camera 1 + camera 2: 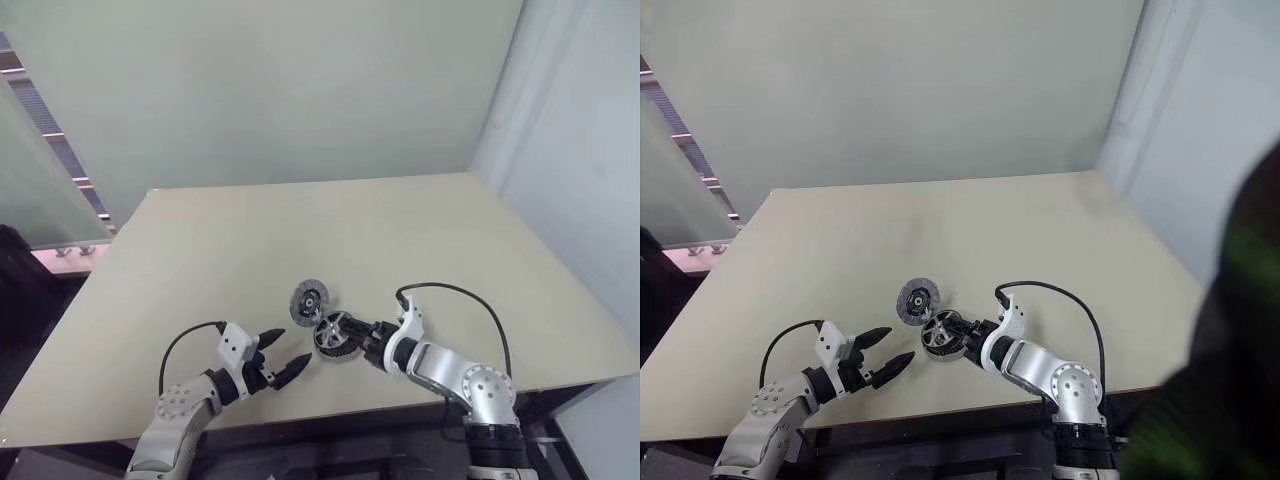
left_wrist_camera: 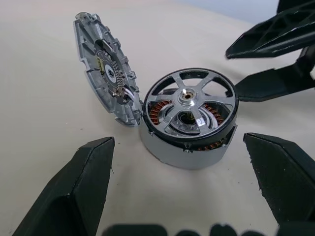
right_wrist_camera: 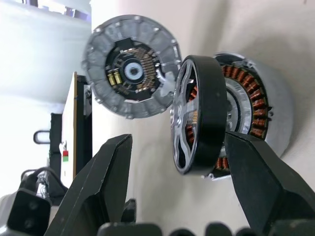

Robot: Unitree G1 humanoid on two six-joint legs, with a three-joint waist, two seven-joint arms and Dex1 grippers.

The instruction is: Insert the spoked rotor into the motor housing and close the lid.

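Our right gripper (image 3: 177,162) has its fingers spread apart, one on either side of the rotor (image 3: 199,115) with a gap on the left finger's side only, so we hold nothing. Just ahead of the fingertips the rotor sits on the housing (image 3: 261,113), but cocked: in the right wrist view one edge stands proud of the copper windings while the other is down in the cup. From the left wrist view it looks nearly seated, spokes up, hub centred over the silvery middle. We judge the insertion step as almost done, not finished.

Beyond the rotor, on the far side from the right gripper, the lid (image 2: 106,73) stands tilted on its edge, touching the housing rim, its inner face with the dark hub turned towards the rotor.

Our left gripper (image 1: 275,355) is wide open and empty, near the housing on the side opposite the right one, both on the table (image 1: 450,230).

Next move, in our judgement: press the raised edge of the rotor down until it lies level, then tip the lid over onto the housing. Risk: closing the lid on a cocked rotor would jam it.
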